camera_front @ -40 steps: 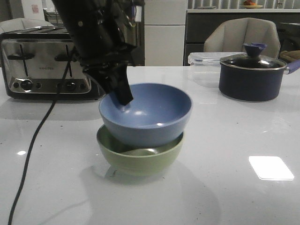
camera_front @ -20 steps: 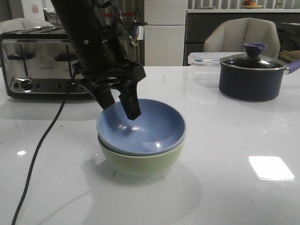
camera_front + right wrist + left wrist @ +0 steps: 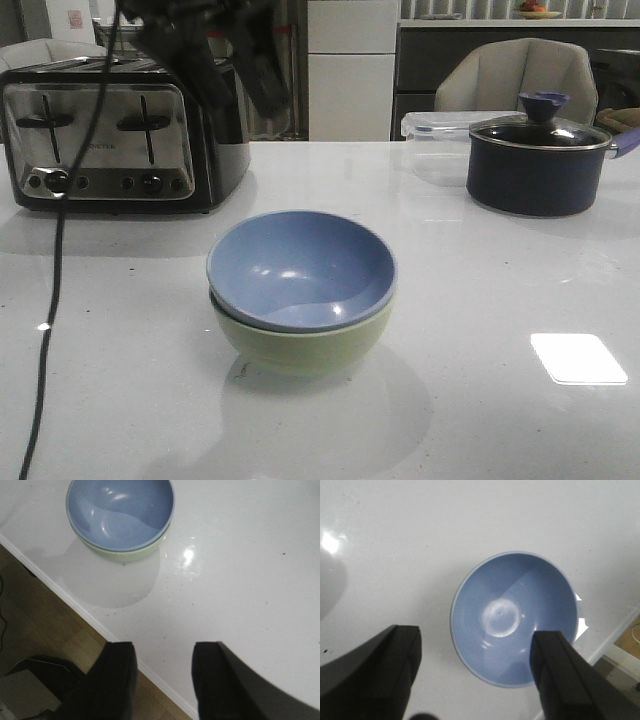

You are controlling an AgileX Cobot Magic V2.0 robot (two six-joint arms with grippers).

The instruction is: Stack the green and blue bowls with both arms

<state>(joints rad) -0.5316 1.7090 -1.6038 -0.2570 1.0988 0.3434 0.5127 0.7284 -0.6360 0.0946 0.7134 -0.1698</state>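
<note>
The dusty blue bowl (image 3: 300, 268) sits nested inside the pale green bowl (image 3: 300, 345) at the middle of the white table. In the front view my left gripper (image 3: 235, 75) is high above and behind the bowls, at the top left. It is open and empty. In the left wrist view the blue bowl (image 3: 515, 617) lies far below, between the spread fingers (image 3: 570, 680). In the right wrist view both bowls show, the blue bowl (image 3: 120, 511) over the green bowl's rim (image 3: 127, 555). My right gripper (image 3: 162, 652) is open and empty over the table's front edge.
A steel toaster (image 3: 100, 135) stands at the back left. A dark lidded pot (image 3: 540, 160) and a clear container (image 3: 435, 135) stand at the back right. A thin black cable (image 3: 45, 330) hangs down over the table's left side. The floor (image 3: 45, 625) shows beyond the table edge.
My left gripper let go of the blue bowl, which settled level into the green bowl, then rose up and back away from the stack.
</note>
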